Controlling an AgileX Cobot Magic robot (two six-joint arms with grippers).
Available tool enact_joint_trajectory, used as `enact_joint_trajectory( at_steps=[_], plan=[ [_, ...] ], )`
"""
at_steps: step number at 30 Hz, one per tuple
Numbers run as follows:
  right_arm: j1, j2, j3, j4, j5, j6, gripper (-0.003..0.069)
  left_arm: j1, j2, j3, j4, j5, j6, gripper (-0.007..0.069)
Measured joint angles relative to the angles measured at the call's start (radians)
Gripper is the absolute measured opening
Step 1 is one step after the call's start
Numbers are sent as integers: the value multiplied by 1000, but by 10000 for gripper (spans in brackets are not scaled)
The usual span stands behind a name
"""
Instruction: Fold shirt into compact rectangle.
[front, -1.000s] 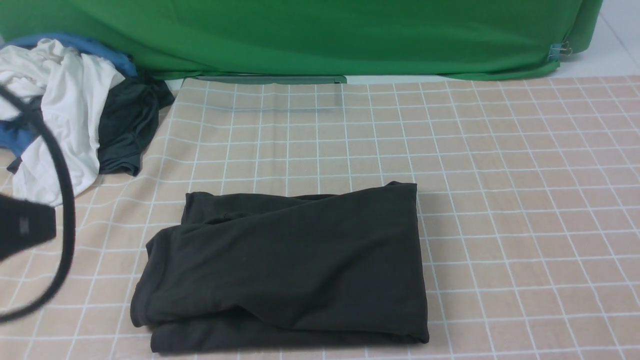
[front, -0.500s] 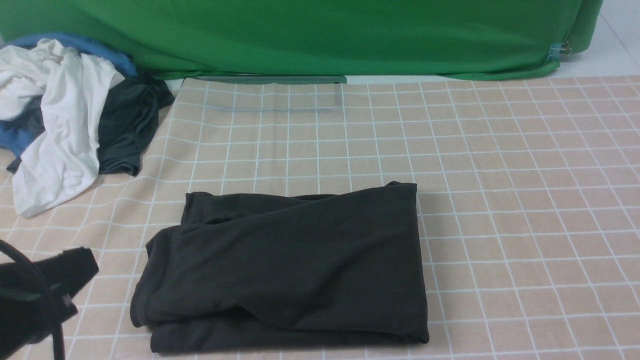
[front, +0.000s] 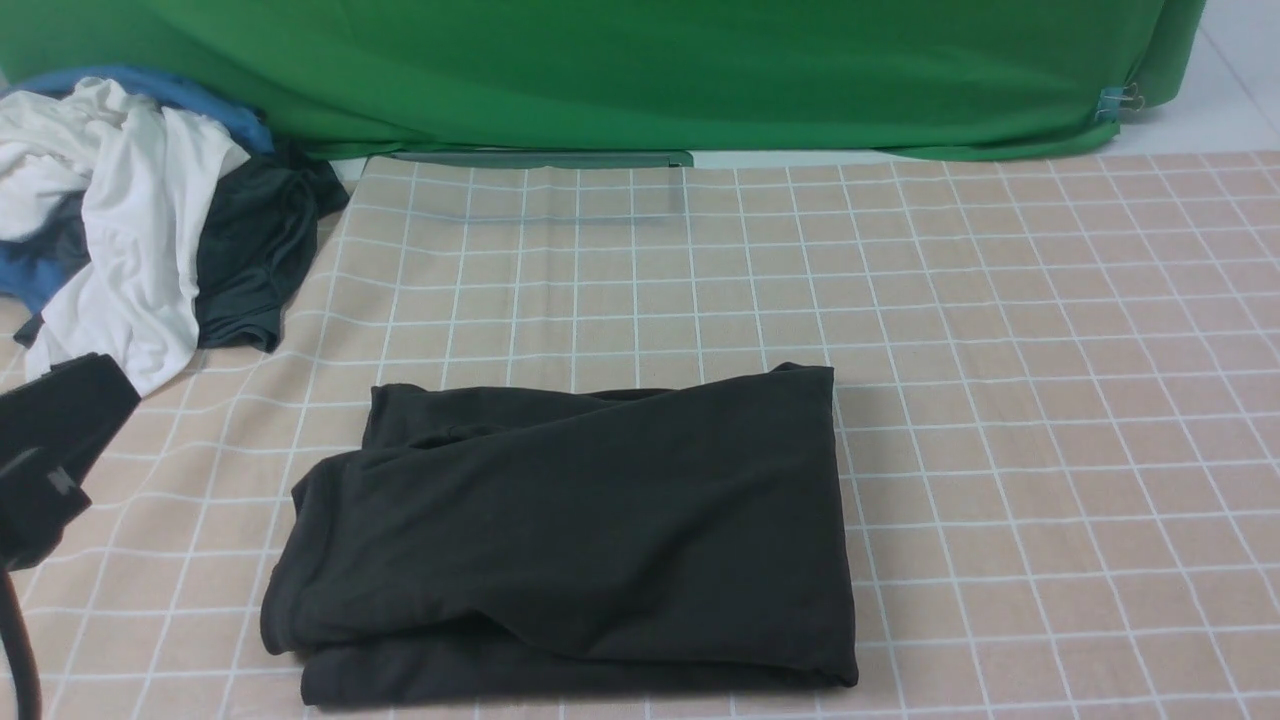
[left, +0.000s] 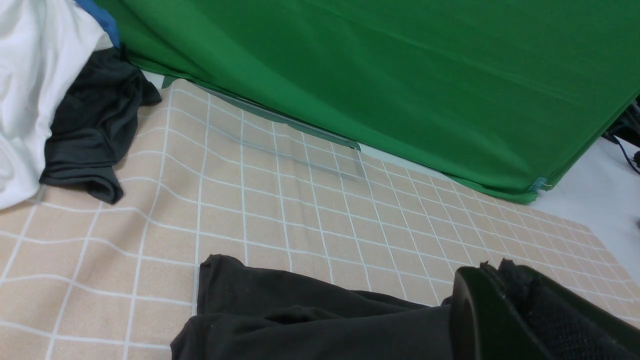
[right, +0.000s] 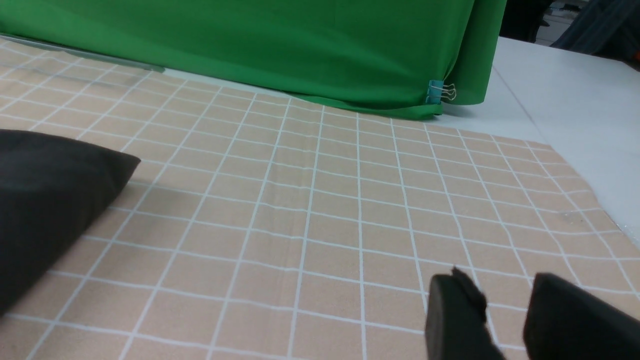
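The black shirt (front: 580, 530) lies folded into a rough rectangle on the checked cloth, near the front edge. No print or label shows on it. My left gripper (front: 85, 400) hangs at the far left, apart from the shirt, with its jaws pressed together and nothing between them. In the left wrist view the shirt lies ahead, beyond the gripper (left: 497, 267). My right gripper (right: 505, 295) is out of the front view. It stands open over bare cloth, nothing between its fingers, and the shirt's corner (right: 45, 200) lies well off to one side.
A pile of clothes sits at the back left: a white shirt (front: 130, 230), a dark grey-green shirt (front: 250, 250) and a blue garment (front: 200, 100). A green backdrop (front: 640, 70) hangs along the far edge, held by a binder clip (front: 1120, 100). The beige checked cloth (front: 1000, 350) covers the table.
My left arm dropped low at the left edge, then rose again. Its cable still shows at the bottom left. The shirt has not moved.
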Motion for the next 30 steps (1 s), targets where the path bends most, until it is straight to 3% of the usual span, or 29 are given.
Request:
enact_joint_trajectory(
  at_steps=[9,16,19,22,30],
  plan=[
    [0,0,0,0,0,0,239,0,0,0,5,0,0,18],
    [0,0,0,0,1,0,239,0,0,41,113,-85,-3,18],
    [0,0,0,0,1,0,239,0,-17,164,189,-266,-43,18],
    [0,0,0,0,1,0,239,0,-93,260,242,-333,-55,18],
    [0,0,0,0,1,0,239,99,-323,462,275,-312,-105,18]
  ],
)
